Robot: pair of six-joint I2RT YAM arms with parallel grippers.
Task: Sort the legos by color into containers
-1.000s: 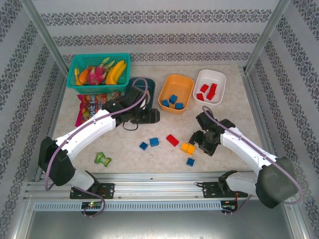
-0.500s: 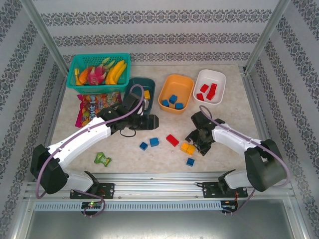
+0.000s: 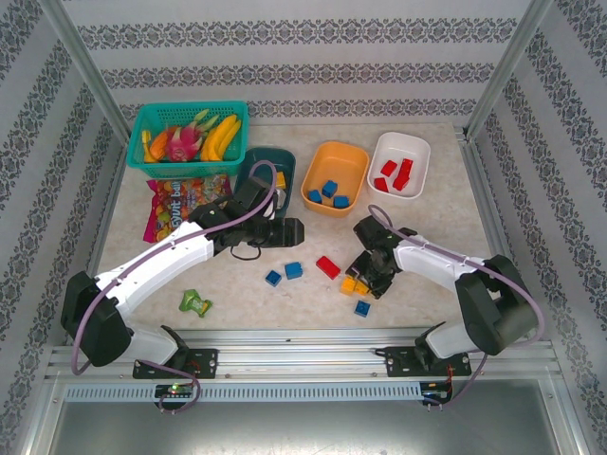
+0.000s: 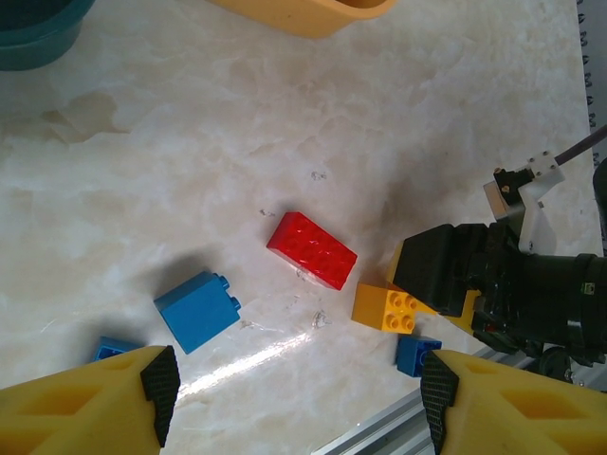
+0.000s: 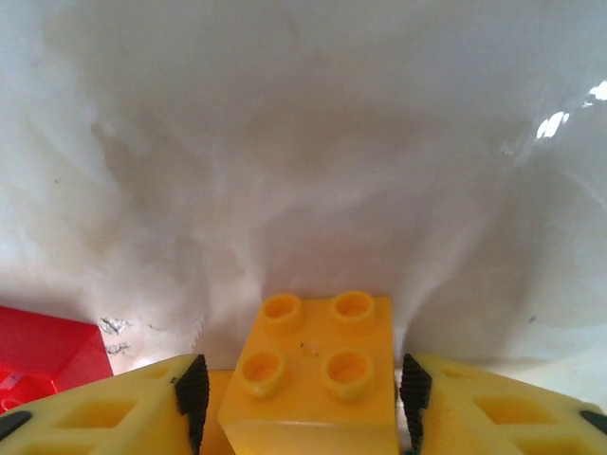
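Note:
My right gripper (image 3: 366, 278) is down at the table with a yellow-orange lego (image 5: 318, 365) between its pads; the jaws stand open, a thin gap on each side. A red lego (image 3: 328, 266) lies just left of it, and blue legos (image 3: 293, 270) lie further left, one more (image 3: 362, 308) near the front edge. My left gripper (image 4: 299, 393) hovers open and holds nothing, above the red lego (image 4: 311, 249) and a blue one (image 4: 197, 310). The dark teal container (image 3: 285, 156) holds a yellow lego, the orange container (image 3: 353, 154) blue ones, the white container (image 3: 418, 152) red ones.
A turquoise basket (image 3: 142, 133) of toy fruit stands at the back left, with a candy bag (image 3: 171, 204) in front of it. A small green figure (image 3: 196, 303) lies near the front left. A metal rail (image 3: 303, 355) runs along the front edge.
My right gripper has slid left and down onto the yellow-orange lego and its jaws have narrowed round it. My left arm came forward from the teal container, then held still.

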